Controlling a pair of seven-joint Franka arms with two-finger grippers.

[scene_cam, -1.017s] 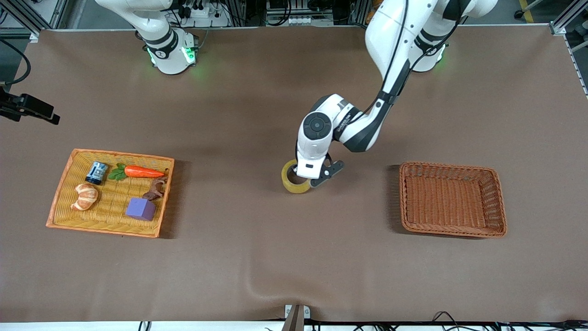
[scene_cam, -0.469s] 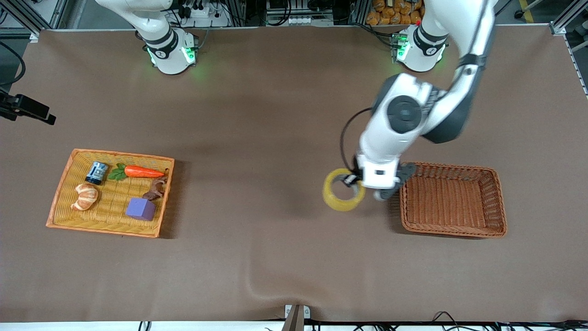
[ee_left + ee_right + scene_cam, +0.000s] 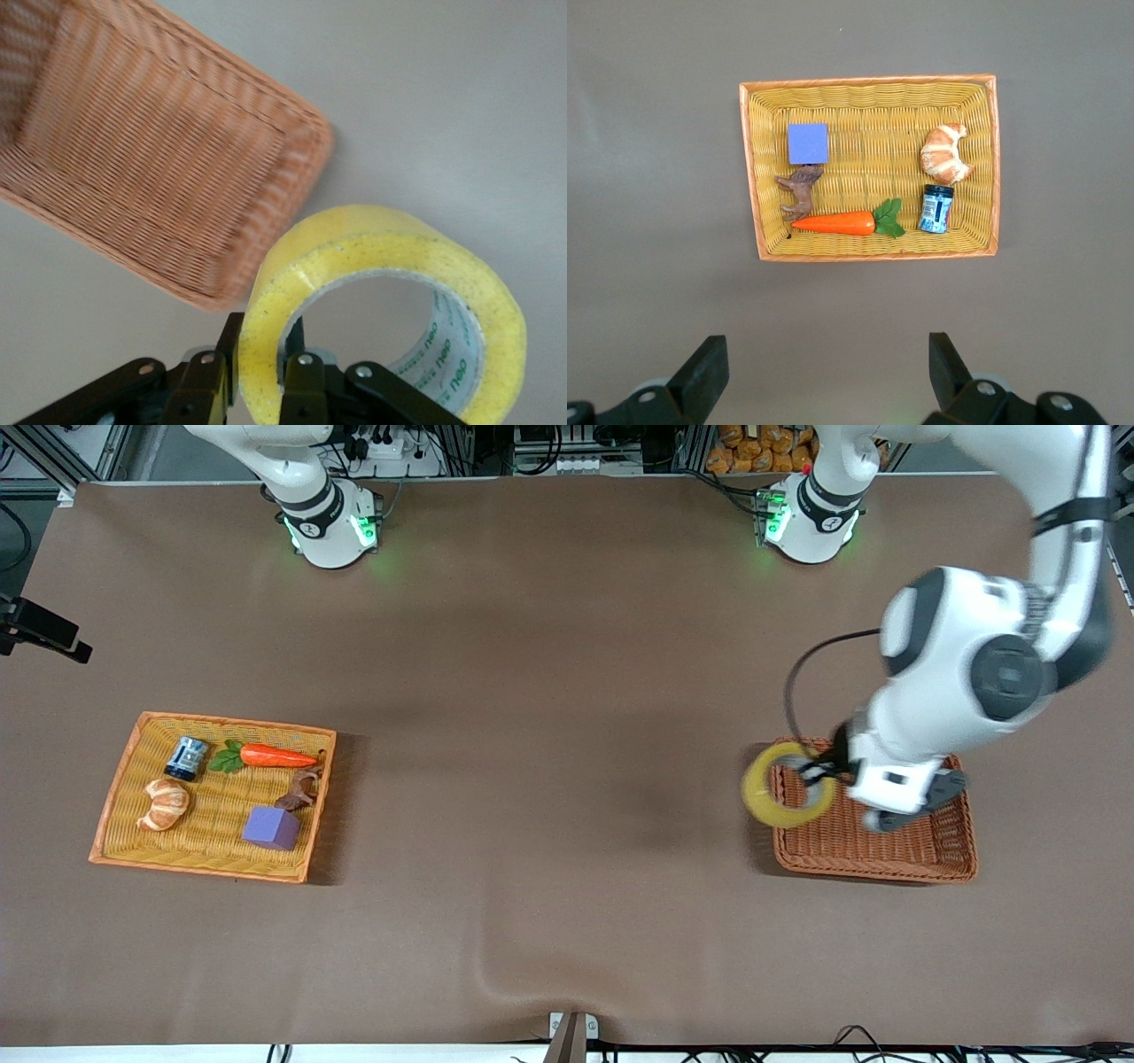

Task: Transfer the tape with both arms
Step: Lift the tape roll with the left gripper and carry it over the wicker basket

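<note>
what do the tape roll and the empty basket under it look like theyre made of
tape: seemingly glossy translucent yellowish plastic film wound in a thick ring; printed lettering shows on the paler inner core, possibly cardboard. It is clamped in the left gripper.
empty basket: reddish-brown woven wicker or rattan-like strands, matte; the weave ridges are plain, though it could be plastic imitation.

Bright even overhead light, soft shadows; motion blur on left arm (image 3: 966, 682)

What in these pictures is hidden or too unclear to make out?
- Left gripper, front view: its hold on the tape is blurred and partly covered by the arm's wrist.
- Brown basket, front view: part covered by that arm.
- Jar, right wrist view: label too small to read.
- Right gripper: its arm is cut off by the front view's edge.
</note>
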